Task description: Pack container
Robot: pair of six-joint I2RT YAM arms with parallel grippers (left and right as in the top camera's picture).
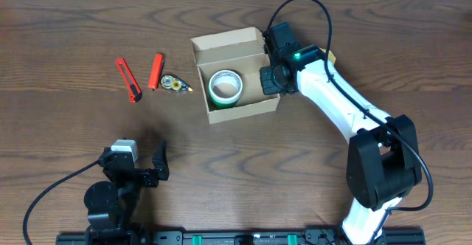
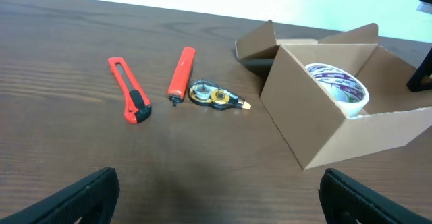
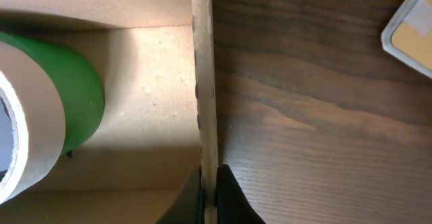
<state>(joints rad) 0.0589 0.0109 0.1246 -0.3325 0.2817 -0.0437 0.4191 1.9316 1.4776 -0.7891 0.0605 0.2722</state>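
The container (image 1: pixel 243 111) is a tan cardboard box, open, at the table's middle, with its flap lid (image 1: pixel 221 40) standing at the far side. A green-and-white tape roll (image 1: pixel 226 87) lies inside it; it also shows in the left wrist view (image 2: pixel 341 89) and the right wrist view (image 3: pixel 40 123). My right gripper (image 1: pixel 270 77) is shut on the container's right wall (image 3: pixel 204 102), one finger inside and one outside (image 3: pixel 209 200). My left gripper (image 1: pixel 140 173) is open and empty near the front left, its fingers (image 2: pixel 216 197) wide apart above bare table.
A red box cutter (image 1: pixel 129 80), an orange-red cutter (image 1: pixel 155 71) and a small correction-tape dispenser (image 1: pixel 175 85) lie left of the container. A pale flat object (image 3: pixel 412 28) lies on the table to the right of the box.
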